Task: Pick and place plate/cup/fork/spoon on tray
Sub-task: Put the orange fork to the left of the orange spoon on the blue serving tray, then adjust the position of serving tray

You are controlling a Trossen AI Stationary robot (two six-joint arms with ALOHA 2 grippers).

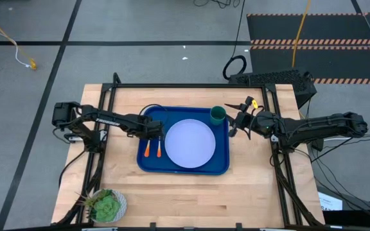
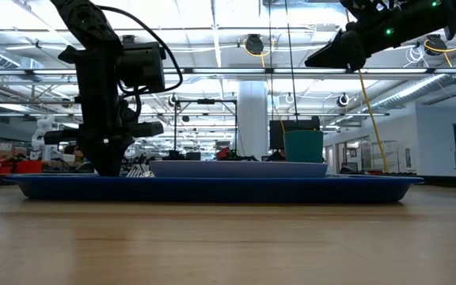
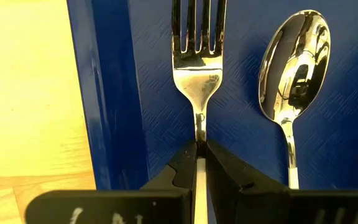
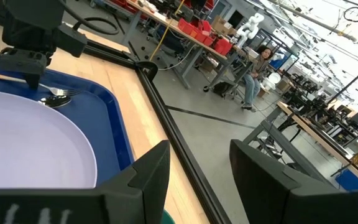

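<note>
The blue tray (image 1: pixel 220 163) holds the pale plate (image 1: pixel 189 143) in its middle and the dark green cup (image 1: pixel 218 115) at its far right corner. Left of the plate the fork (image 3: pixel 197 68) and the spoon (image 3: pixel 294 62) lie side by side on the tray floor, their orange handles (image 1: pixel 147 151) toward the near edge. The fork is the one nearer the tray's left rim (image 3: pixel 104 93). My left gripper (image 1: pixel 156 131) points down over the fork and is shut on it. My right gripper (image 1: pixel 236 122) hangs open above the table, right of the cup. My left gripper pinches the fork's thin metal neck (image 3: pixel 199 134) between its two fingers, just behind the base of the tines. The fingers come from above, pointing down, one on each side of the neck. The fork lies flat along the tray floor.
A small white pot with a green plant (image 1: pixel 108 206) stands at the table's near left corner. Bare wood lies in front of the tray and to its right. A dark frame rail (image 4: pixel 166 118) runs along the table's far edge.
</note>
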